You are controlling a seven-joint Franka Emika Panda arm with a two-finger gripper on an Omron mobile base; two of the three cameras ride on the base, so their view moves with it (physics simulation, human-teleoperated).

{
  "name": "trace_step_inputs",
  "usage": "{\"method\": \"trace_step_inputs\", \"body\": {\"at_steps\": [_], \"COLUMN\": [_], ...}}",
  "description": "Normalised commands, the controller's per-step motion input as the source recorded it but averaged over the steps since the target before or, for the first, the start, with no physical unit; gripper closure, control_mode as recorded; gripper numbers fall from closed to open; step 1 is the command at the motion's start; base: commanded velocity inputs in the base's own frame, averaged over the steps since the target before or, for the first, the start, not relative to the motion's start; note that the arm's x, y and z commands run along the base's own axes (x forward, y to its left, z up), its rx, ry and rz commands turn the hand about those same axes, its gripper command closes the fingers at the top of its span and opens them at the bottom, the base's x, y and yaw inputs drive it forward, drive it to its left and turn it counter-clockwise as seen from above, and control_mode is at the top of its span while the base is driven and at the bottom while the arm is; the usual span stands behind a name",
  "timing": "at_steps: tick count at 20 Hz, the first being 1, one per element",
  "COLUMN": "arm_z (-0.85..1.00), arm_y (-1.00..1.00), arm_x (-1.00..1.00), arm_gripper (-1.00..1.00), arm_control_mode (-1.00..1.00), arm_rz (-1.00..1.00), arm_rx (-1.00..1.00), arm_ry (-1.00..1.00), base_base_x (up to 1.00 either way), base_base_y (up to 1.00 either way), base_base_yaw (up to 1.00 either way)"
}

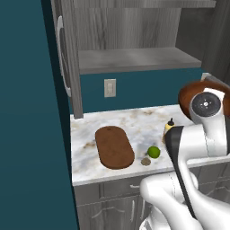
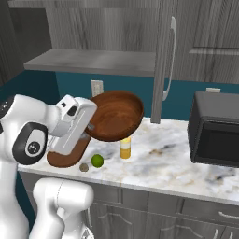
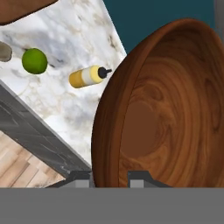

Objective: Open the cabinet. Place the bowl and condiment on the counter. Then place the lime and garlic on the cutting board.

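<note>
Left base view: the wooden bowl (image 1: 194, 93) is up in the air at the right, above the squeeze bottle (image 1: 169, 127). Lime (image 1: 154, 152) and garlic (image 1: 146, 161) sit near the worktop's (image 1: 90, 168) front edge, so a nudge could roll them off.

Right base view: the hand (image 2: 90, 126) is pinching the bowl's near rim, bowl tilted. I'd guess a thin rim grip like that could slip, or the bowl could clip the bottle while lowering. Open marble lies between bottle and microwave (image 2: 217, 128); the cabinet door (image 2: 164, 60) hangs above.

Hand view: fingertips (image 3: 81, 178) straddle the rim; cutting board (image 3: 22, 9) at the far corner.
</note>
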Motion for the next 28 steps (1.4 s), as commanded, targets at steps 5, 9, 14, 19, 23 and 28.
{"method": "trace_step_inputs", "body": {"at_steps": [5, 9, 14, 19, 23, 28], "arm_z": [-0.32, -0.33, -0.34, -0.30, -0.31, -0.35], "arm_y": [-0.26, -0.28, -0.21, -0.28, -0.28, -0.16], "arm_x": [0.00, 0.00, 0.02, 0.11, 0.15, 0.20], "arm_gripper": [1.00, 1.00, 1.00, 1.00, 1.00, 1.00], "arm_control_mode": [-1.00, -1.00, -1.00, -1.00, -1.00, -1.00], "arm_rz": [-0.09, -0.07, -0.02, 0.00, 0.00, 0.00], "arm_rx": [0.02, 0.02, 0.04, 0.06, 0.05, 0.01], "arm_ry": [0.01, 0.00, 0.00, 0.00, 0.00, 0.00], "base_base_x": [0.00, 0.00, 0.00, 0.00, 0.00, 0.00], "base_base_y": [0.00, 0.00, 0.00, 0.00, 0.00, 0.00], "base_base_yaw": [0.00, 0.00, 0.00, 0.00, 0.00, 0.00]}}
